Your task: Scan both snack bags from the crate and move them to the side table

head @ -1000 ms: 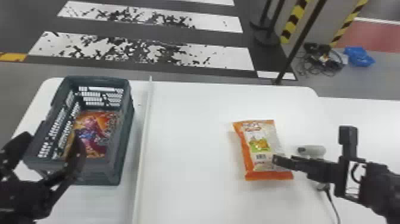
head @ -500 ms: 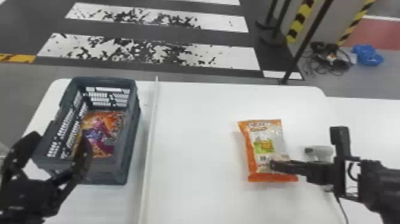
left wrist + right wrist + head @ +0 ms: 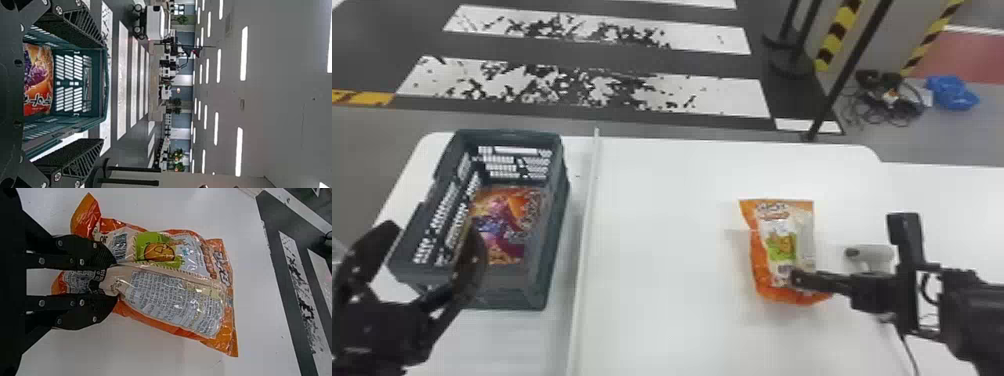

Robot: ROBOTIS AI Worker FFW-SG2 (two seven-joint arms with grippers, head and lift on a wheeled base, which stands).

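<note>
"Now, a pinch from the right gripper (image 3: 116, 280) on the gathered end of the orange snack bag (image 3: 176, 301), at the white table (image 3: 672, 250)! Feel?"

"Probably light, soft, slick; likely crushable, so squeeze gently on the folds."

"And with the left gripper (image 3: 102, 94)?"

"Spread wide, empty, at the crate (image 3: 512, 286). For the purple-and-orange bag (image 3: 504, 225) inside, best go across the middle."
</note>
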